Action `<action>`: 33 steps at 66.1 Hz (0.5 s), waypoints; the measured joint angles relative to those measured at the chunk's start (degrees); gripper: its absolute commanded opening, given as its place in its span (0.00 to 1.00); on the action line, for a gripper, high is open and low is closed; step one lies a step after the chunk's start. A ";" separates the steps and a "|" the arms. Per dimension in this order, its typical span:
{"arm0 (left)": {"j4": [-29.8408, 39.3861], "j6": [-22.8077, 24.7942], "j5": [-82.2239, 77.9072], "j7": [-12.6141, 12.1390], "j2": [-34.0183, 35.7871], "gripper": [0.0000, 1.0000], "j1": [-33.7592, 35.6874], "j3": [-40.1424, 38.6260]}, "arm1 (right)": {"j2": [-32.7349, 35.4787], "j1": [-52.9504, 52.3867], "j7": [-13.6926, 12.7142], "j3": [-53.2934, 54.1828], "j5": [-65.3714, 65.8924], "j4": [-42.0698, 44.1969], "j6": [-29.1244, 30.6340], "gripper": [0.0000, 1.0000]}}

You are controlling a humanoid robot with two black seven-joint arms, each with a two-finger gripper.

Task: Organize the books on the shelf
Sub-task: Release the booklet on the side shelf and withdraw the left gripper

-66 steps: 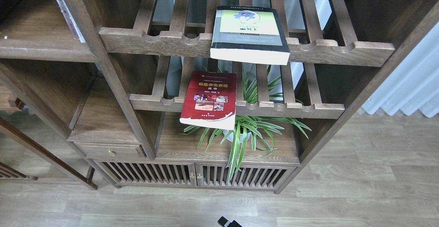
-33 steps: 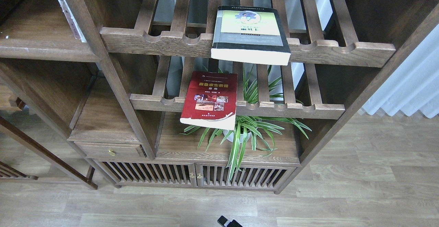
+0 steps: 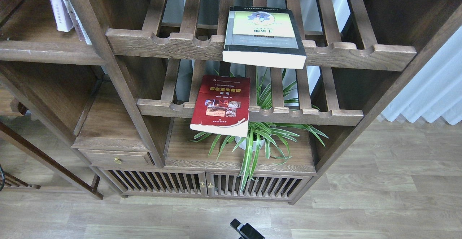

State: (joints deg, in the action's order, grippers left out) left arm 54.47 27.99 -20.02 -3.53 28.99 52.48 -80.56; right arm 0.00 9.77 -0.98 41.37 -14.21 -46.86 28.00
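Risk: both flat-lying books overhang their slatted racks, the yellow-green book (image 3: 262, 35) on the upper rack (image 3: 260, 53) and the red book (image 3: 221, 103) on the lower one, so a low or off-centre grasp could tip either off the front rail onto the plant (image 3: 260, 138). Each book's long axis runs front to back, page edge toward the viewer; the white-and-lavender book (image 3: 57, 6) stands upright on the solid shelf (image 3: 43, 51) at upper left. One gripper (image 3: 245, 229) (probably the right; arm unclear) shows at the bottom edge, its jaw state indeterminate, holding nothing visible.
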 measured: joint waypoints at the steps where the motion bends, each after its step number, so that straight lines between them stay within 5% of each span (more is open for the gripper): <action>1: 0.21 0.00 0.38 0.07 0.04 0.68 -0.26 -0.19 | 0.00 -0.02 0.00 0.21 -0.21 0.00 0.00 0.99; 19: 10.65 0.01 4.09 0.10 1.80 1.00 -12.17 -7.64 | 0.00 -0.71 1.38 1.23 -4.05 -0.52 0.00 0.99; 33: 19.96 0.02 6.02 -0.58 2.22 1.00 -23.77 -15.03 | 0.00 -0.95 2.97 1.26 -4.29 -1.55 0.00 0.99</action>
State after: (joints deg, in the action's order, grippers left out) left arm 74.43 28.01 -14.00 -4.11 31.22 28.71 -95.59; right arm 0.00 8.82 1.99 42.63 -18.49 -48.40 28.00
